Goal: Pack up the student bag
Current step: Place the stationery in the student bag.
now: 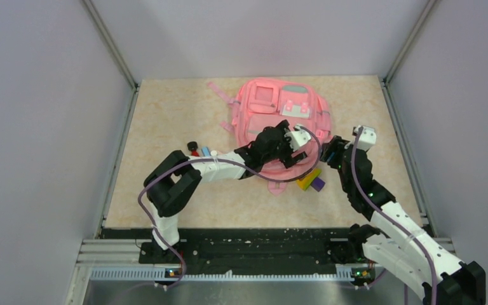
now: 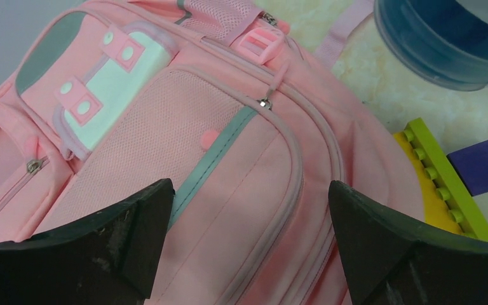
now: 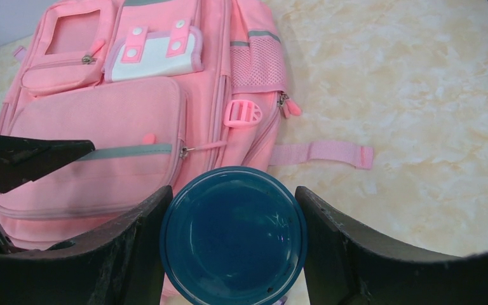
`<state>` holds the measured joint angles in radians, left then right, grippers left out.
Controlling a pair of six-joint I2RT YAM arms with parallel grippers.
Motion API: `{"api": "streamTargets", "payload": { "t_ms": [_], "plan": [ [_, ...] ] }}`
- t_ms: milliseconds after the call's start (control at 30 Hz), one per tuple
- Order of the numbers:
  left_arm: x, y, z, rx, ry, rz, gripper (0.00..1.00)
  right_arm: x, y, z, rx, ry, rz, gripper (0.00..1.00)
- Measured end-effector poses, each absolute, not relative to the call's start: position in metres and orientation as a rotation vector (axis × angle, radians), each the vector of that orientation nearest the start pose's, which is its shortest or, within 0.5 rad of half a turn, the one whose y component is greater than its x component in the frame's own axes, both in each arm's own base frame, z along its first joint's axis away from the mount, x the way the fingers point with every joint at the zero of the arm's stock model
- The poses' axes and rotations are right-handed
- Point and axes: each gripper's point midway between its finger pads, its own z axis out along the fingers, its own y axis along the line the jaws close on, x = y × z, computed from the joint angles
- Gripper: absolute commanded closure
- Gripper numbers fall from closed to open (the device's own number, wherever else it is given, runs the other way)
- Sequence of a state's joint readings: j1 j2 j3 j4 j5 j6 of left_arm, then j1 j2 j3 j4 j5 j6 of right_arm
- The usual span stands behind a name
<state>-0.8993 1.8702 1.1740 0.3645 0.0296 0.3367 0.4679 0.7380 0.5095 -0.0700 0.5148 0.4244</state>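
Observation:
The student bag (image 1: pixel 273 105), a pink backpack with mint trim, lies flat on the table with its front pockets up (image 2: pixel 229 159) (image 3: pixel 101 127). My left gripper (image 1: pixel 284 136) hovers over its lower front pocket, open wide (image 2: pixel 251 210), with only fabric showing between the fingers. One of its fingers (image 3: pixel 25 159) shows at the left of the right wrist view. My right gripper (image 1: pixel 332 151) is by the bag's right side, shut (image 3: pixel 234 210) on a round blue container (image 3: pixel 234 244) (image 2: pixel 445 38), with a finger pressed to each side of it.
A yellow-green toy block (image 1: pixel 308 179) (image 2: pixel 441 184) and a purple block (image 1: pixel 318 185) (image 2: pixel 486 162) lie by the bag's near right corner. A few small items (image 1: pixel 200 151) sit left of the bag. A loose strap (image 3: pixel 321 152) trails to the right. Grey walls enclose the table.

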Motion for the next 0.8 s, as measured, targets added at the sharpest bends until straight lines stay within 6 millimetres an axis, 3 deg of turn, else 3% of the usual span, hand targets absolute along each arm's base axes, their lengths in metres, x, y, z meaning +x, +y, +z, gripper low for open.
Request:
{"api": "streamTargets", "payload": {
  "t_ms": [200, 333, 367, 433, 533, 633, 800],
  "plan": [
    [0.355, -0.436, 0.127, 1.143, 1.542, -0.317, 0.03, 0.291, 0.068, 0.186, 0.313, 1.808, 0.155, 0.68],
    [0.373, -0.435, 0.118, 1.081, 1.538, -0.132, 0.08, 0.29, 0.068, 0.185, 0.317, 1.809, 0.161, 0.68],
    [0.375, -0.435, 0.118, 1.066, 1.536, -0.103, 0.14, 0.289, 0.068, 0.184, 0.318, 1.808, 0.163, 0.68],
    [0.377, -0.435, 0.12, 1.038, 1.53, -0.064, 0.35, 0.288, 0.067, 0.181, 0.317, 1.811, 0.162, 0.68],
    [0.378, -0.435, 0.127, 1.009, 1.514, -0.039, 0.74, 0.286, 0.067, 0.178, 0.316, 1.815, 0.166, 0.68],
    [0.383, -0.433, 0.137, 0.972, 1.489, -0.01, 0.99, 0.285, 0.068, 0.18, 0.317, 1.809, 0.174, 0.68],
    [0.39, -0.43, 0.147, 0.937, 1.466, 0.005, 1.0, 0.285, 0.072, 0.183, 0.323, 1.784, 0.218, 0.68]
  ]
}}
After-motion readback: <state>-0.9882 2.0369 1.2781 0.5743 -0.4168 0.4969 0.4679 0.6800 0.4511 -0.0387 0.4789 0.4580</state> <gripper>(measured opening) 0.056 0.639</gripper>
